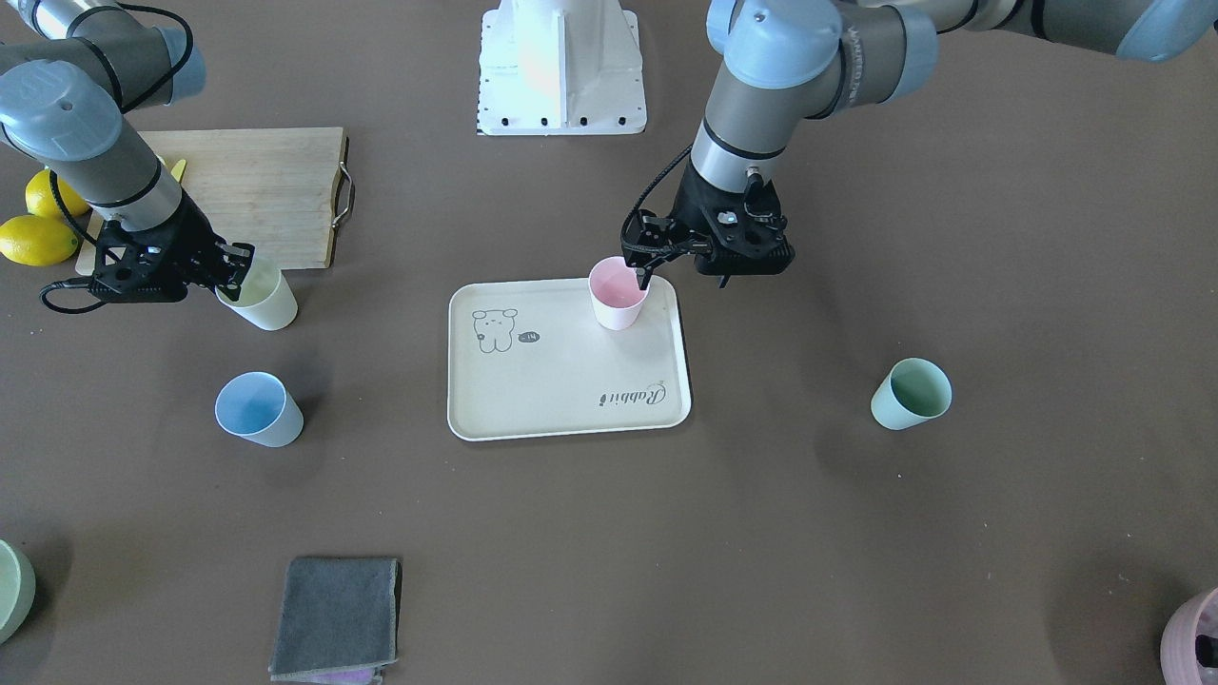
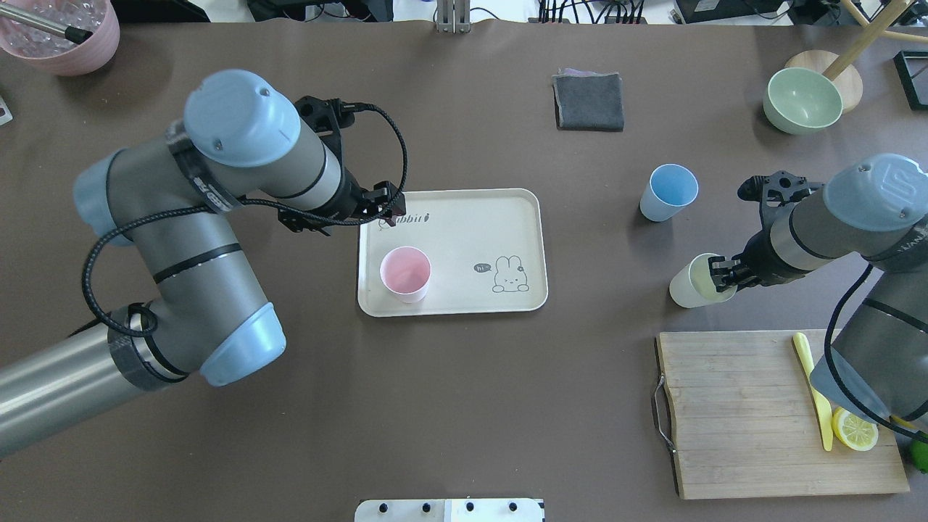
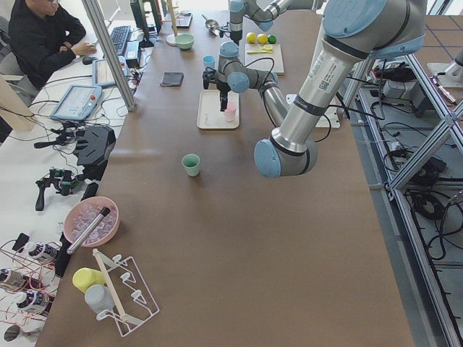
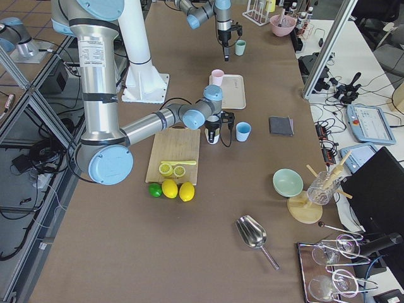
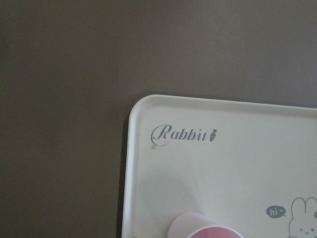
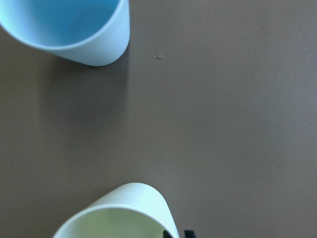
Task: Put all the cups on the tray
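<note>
The cream tray (image 1: 571, 381) lies mid-table. The pink cup (image 1: 618, 293) stands upright on the tray's corner nearest the robot; it also shows in the left wrist view (image 5: 203, 225). My left gripper (image 1: 645, 262) is well above that cup's rim, open and empty. My right gripper (image 1: 233, 276) is closing on the rim of the pale yellow cup (image 1: 262, 300), one finger inside and one outside. I cannot tell whether that cup is off the table. The light blue cup (image 1: 257, 409) stands beside it. The mint green cup (image 1: 911, 393) stands alone on my left side.
A wooden cutting board (image 2: 761, 413) with a yellow knife (image 2: 812, 391) and a lemon half (image 2: 855, 428) lies near my right arm. A grey cloth (image 2: 589, 101), a pale green bowl (image 2: 803, 100) and a mauve pot (image 2: 61, 36) sit along the far edge.
</note>
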